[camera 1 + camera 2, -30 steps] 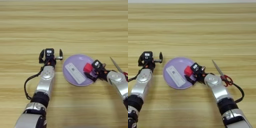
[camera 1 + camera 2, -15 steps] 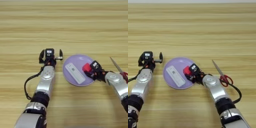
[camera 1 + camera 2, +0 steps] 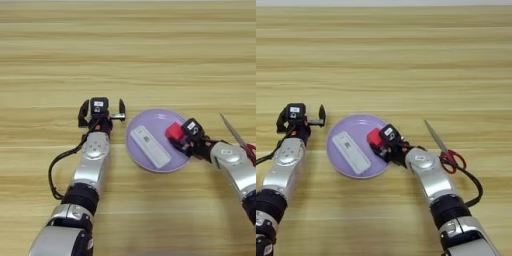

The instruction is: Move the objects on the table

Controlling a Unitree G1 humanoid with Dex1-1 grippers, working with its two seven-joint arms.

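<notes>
Light-wood counter [image 3: 150, 55] filling both views; right hand [image 3: 182, 137] pinching red cube [image 3: 175, 131] over lilac plate [image 3: 137, 152], likely to lift it off; left hand [image 3: 101, 107] spread, idle beside; white bar [image 3: 150, 146] lying flat on plate, long axis diagonal; scissors [image 3: 443, 150] right

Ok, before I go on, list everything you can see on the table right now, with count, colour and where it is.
Plate: one, lilac, round, on the table in front of the robot, between the two grippers.
White bar: one, flat, with a small label, lying on the plate's left half.
Red cube: one, small, over the plate's right edge, in the right gripper.
Scissors: one pair, red handles, metal blades, on the table right of the plate.
Table: light wood, lengthwise grain.
Left gripper: black fingers spread, holding nothing, above the table left of the plate.
Right gripper: closed on the red cube at the plate's right edge.
</notes>
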